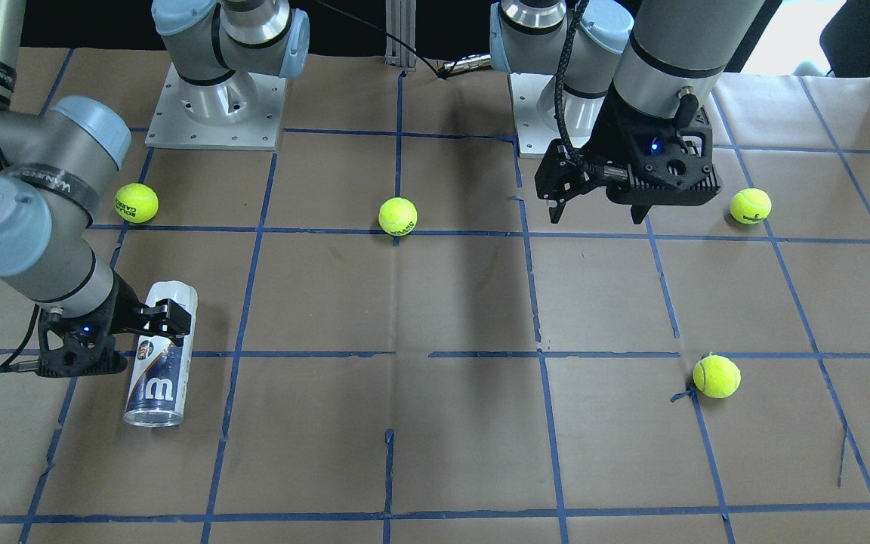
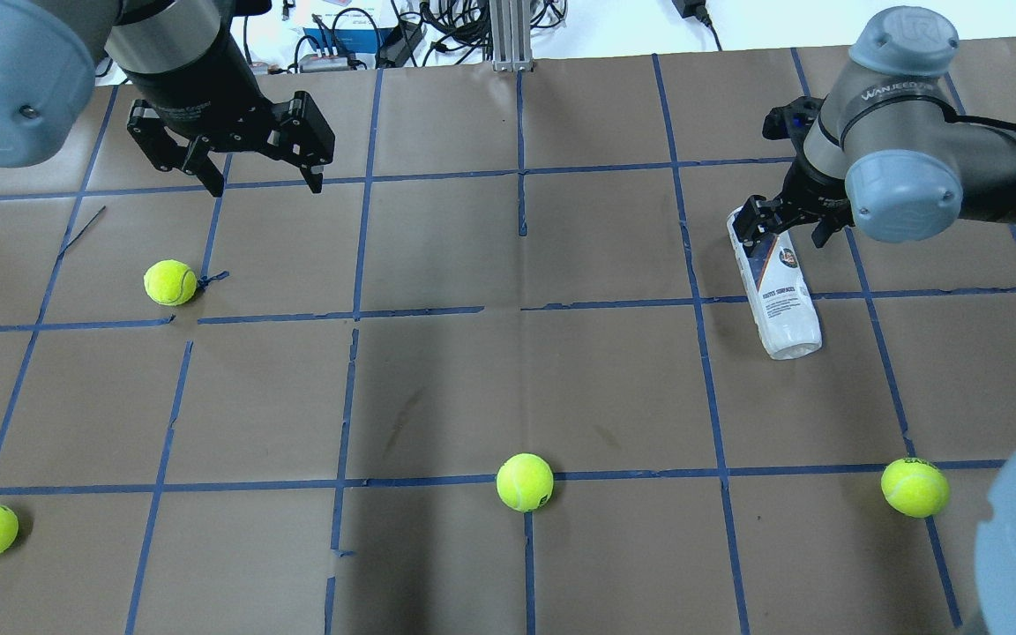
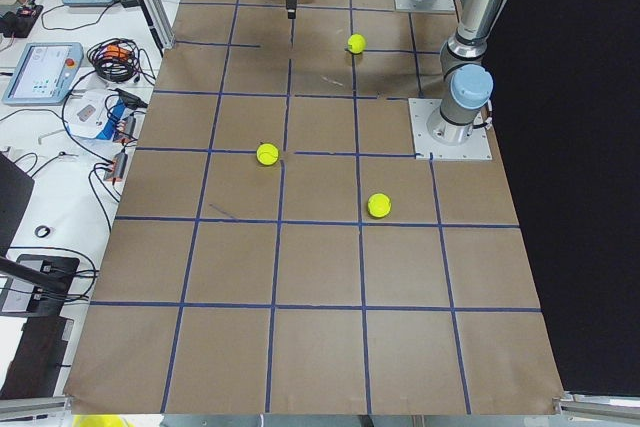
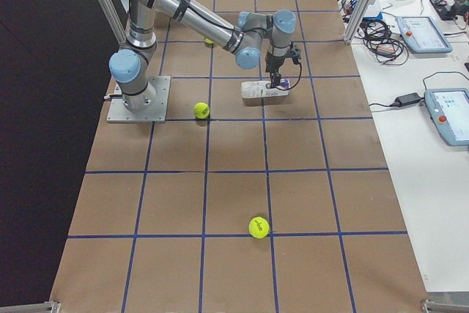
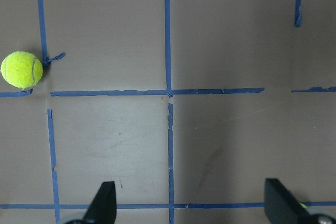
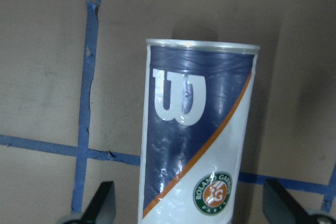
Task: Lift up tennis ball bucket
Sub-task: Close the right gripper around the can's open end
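Tennis ball bucket (image 1: pixel 155 378) lies flat — right tool (image 1: pixel 165 321) straddles it, spread wide.

the tennis ball bucket (image 6: pixel 197 140) is a slim round tube. it is dark blue and white, with a thin orange stripe between the two colours. it has a big white "w" and a small round green and orange badge. it lies flat on its side on the tabletop (image 2: pixel 614 388), on the robot's right side, across a blue tape line (image 2: pixel 914 289). the end with the "w" points far from the robot.
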